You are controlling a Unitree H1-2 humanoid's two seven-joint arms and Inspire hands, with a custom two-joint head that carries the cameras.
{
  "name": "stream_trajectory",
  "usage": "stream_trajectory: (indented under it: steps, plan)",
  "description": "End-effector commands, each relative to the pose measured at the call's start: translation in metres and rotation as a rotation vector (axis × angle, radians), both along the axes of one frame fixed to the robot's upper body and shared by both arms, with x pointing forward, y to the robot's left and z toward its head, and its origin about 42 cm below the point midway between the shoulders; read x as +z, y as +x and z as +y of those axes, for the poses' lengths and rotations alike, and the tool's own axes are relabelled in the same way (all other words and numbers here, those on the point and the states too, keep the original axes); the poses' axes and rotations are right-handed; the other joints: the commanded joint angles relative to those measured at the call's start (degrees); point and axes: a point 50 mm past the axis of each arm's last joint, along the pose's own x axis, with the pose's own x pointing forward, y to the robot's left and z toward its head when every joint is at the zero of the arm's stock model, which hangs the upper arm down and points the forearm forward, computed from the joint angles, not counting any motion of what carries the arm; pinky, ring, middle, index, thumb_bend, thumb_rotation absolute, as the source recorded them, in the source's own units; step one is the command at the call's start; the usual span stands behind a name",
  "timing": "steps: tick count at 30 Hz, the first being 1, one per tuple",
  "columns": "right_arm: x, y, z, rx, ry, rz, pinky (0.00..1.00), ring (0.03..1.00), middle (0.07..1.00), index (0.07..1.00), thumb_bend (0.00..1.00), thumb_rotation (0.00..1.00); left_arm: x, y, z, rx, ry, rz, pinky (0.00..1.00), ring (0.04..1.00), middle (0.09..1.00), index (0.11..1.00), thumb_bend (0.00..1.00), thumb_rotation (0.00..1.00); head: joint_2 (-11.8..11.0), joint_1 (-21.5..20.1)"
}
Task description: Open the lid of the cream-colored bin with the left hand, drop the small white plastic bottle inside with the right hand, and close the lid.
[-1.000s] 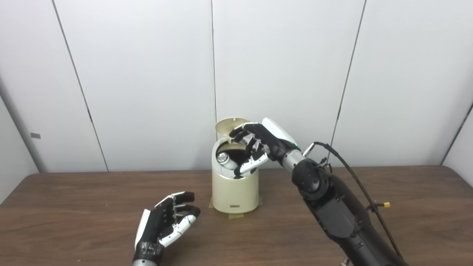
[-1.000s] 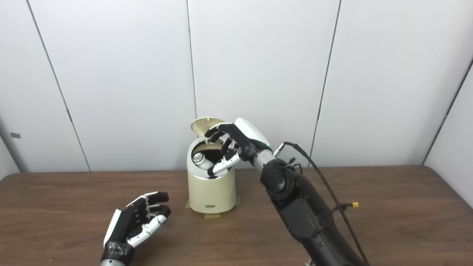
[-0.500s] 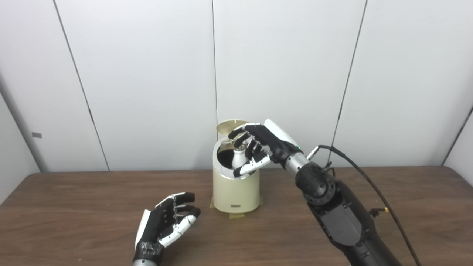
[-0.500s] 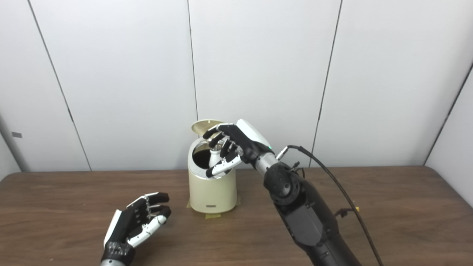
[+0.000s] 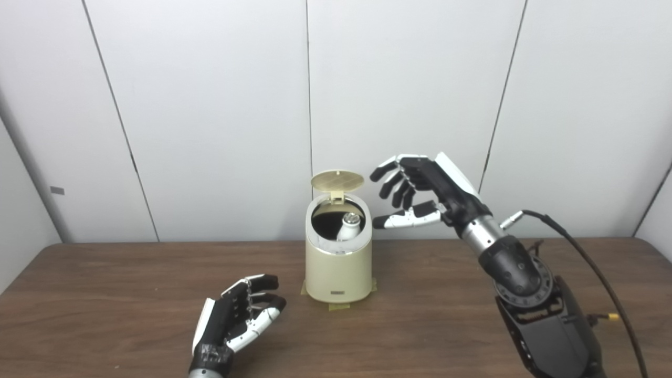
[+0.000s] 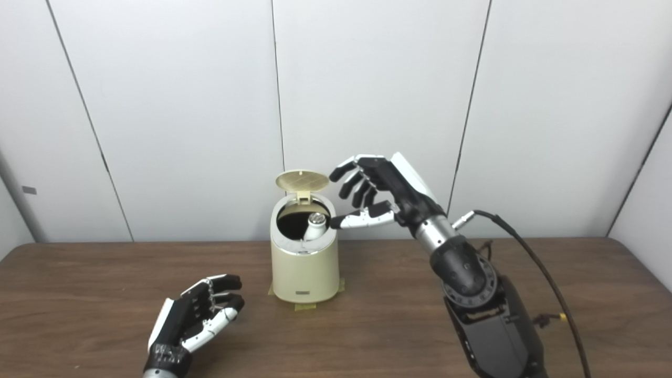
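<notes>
The right hand (image 5: 428, 191) is up in the air with its fingers (image 5: 391, 181) loosely curled and a little apart. It holds nothing. Its thumb (image 5: 401, 219) sticks out flat toward the bin. From the bin, this hand is at about 2 o'clock, near the top edge but not touching it. A black cable (image 5: 583, 257) hangs off the right arm behind the wrist.

The cream-colored bin (image 5: 338, 268) stands up straight near the middle of the brown worktop (image 5: 105, 294), toward the far side by the white wall (image 5: 210, 105). Its round lid (image 5: 337, 180) is flipped up at the back, at 12 o'clock, on a small hinge. The top of the bin is wide open and dark inside.

The small white plastic bottle (image 5: 349, 227) is inside the bin. It leans to the right side of the hole, and its silver cap (image 6: 316, 219) points up. The cap end pokes up near the rim. The rest of the bottle is hidden down in the bin.

A bit of yellow tape (image 5: 336, 306) shows under the bottom of the bin.

The left hand (image 5: 236, 317) is held in the air above the worktop, at about 7 o'clock from the bin and apart from it. Its fingers are loosely curled and a little apart. It holds nothing.
</notes>
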Motion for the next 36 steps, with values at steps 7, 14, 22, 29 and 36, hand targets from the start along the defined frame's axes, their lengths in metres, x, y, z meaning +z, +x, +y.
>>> stream_trajectory:
  steps: [7,14,22,29,36]
  plan:
    - [-0.04,-0.015,-0.036,0.028,0.217,0.054,0.64,0.584,0.762,0.807,0.83,0.13,0.022,0.006,-0.003,-0.007,0.0,-0.09,0.53,0.663,0.722,0.705,0.69,0.31,0.1,0.4]
    - [-0.099,-0.03,-0.037,0.053,0.4,0.118,0.6,0.688,0.814,0.849,0.85,0.19,0.021,0.008,-0.005,-0.008,0.006,-0.09,0.54,0.67,0.727,0.714,0.7,0.33,-0.1,0.5]
    - [-0.14,-0.04,-0.034,0.005,0.535,0.139,0.61,0.656,0.803,0.842,0.89,0.21,0.022,0.009,-0.006,-0.013,0.001,-0.112,0.53,0.67,0.73,0.734,0.71,0.33,-0.3,0.8]
    - [-0.156,-0.039,-0.044,-0.06,0.573,0.135,0.72,0.7,0.824,0.869,0.87,0.24,0.034,0.014,0.004,-0.047,0.038,-0.181,0.64,0.738,0.785,0.824,0.79,0.26,-0.4,2.1]
    - [-0.155,-0.046,-0.042,-0.064,0.57,0.134,0.74,0.682,0.805,0.851,0.89,0.23,0.083,0.038,0.011,-0.059,0.181,-0.285,0.76,0.88,0.917,0.939,0.89,0.29,-0.5,2.1]
